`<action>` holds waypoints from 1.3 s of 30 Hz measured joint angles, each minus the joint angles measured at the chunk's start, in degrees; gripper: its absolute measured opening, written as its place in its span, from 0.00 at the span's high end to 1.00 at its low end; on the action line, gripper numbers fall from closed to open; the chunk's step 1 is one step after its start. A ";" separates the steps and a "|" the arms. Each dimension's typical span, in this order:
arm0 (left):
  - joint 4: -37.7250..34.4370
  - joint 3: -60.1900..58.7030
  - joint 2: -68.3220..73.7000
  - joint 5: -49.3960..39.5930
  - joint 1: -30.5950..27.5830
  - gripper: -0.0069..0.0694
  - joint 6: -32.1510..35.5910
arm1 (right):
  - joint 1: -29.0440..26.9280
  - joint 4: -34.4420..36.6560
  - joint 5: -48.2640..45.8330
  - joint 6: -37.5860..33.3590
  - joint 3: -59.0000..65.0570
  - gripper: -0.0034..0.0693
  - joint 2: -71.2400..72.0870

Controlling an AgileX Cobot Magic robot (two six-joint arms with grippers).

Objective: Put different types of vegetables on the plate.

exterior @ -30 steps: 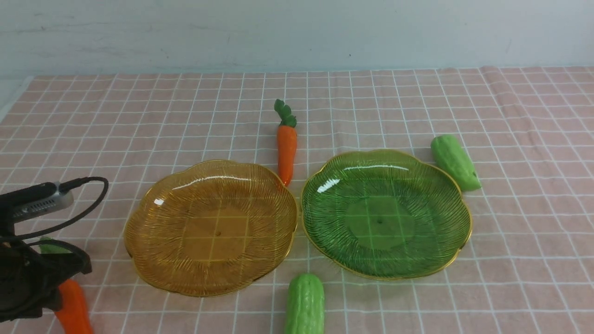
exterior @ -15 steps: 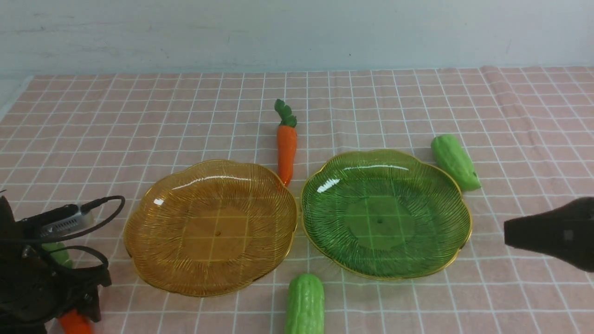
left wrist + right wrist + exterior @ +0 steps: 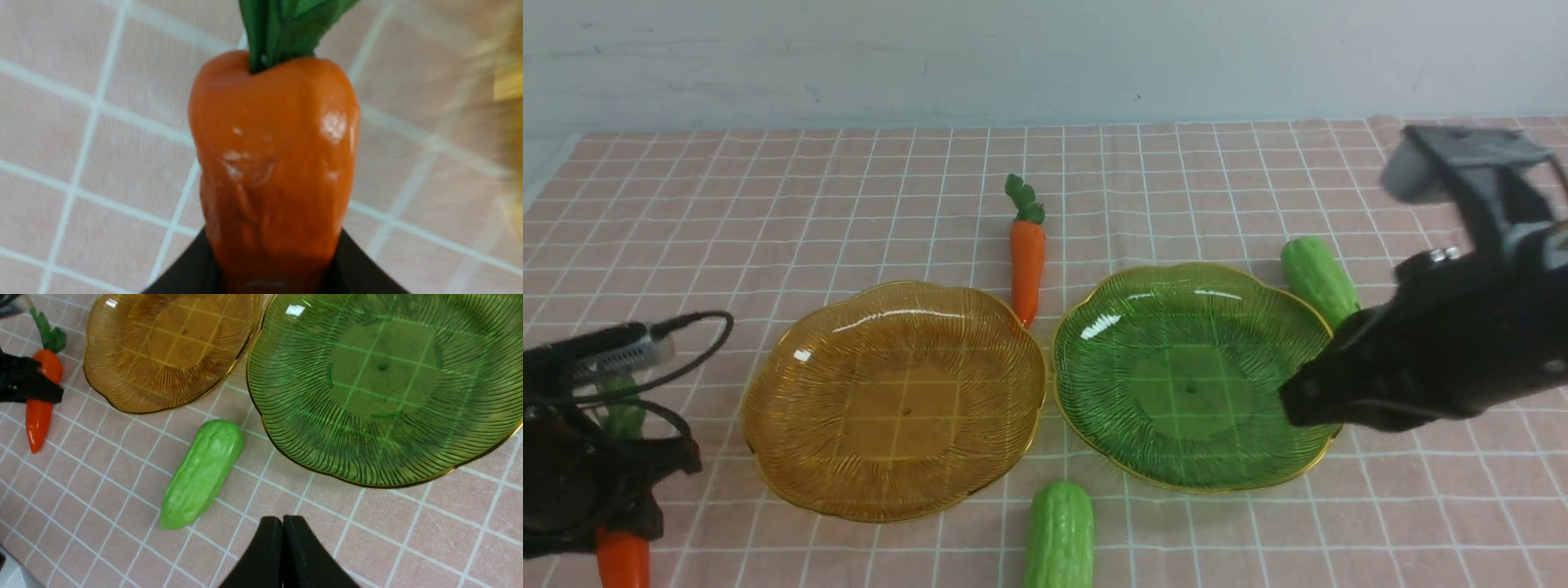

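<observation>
L pincer [image 3: 269, 261] – closed on carrot [image 3: 278, 163] | R pincer [image 3: 282, 555] shut, empty | tbl [image 3: 915, 204] – pink, wht grid

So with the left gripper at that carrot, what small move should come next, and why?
Probably carry the carrot over the amber plate: the left gripper's jaws grip it from both sides, and that plate is bare and is the nearer one.

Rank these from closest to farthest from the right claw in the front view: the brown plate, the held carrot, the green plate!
1. Green plate, right of the middle.
2. Brown plate, left of the middle.
3. Held carrot, far left.
</observation>
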State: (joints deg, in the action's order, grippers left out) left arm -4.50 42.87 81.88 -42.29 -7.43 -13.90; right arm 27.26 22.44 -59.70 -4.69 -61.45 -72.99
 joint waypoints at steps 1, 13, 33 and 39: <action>-0.49 0.47 -1.72 -0.24 0.19 0.64 1.10 | 2.42 -1.75 0.93 1.66 -0.40 0.93 -1.72; -19.78 10.27 -3.93 8.29 16.63 0.64 23.98 | 15.82 -11.43 9.11 18.48 -5.42 0.45 -22.32; -20.84 18.77 16.73 12.79 19.57 0.17 26.89 | 16.46 -1.45 13.76 18.52 -9.94 0.21 -37.10; -20.90 24.67 16.52 6.65 19.57 0.51 23.67 | 16.39 -3.12 10.00 16.79 -10.39 0.41 -36.86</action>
State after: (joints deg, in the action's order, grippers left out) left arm -25.40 67.54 98.40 -35.64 12.14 9.77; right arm 43.66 19.32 -49.69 12.11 -71.84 -109.85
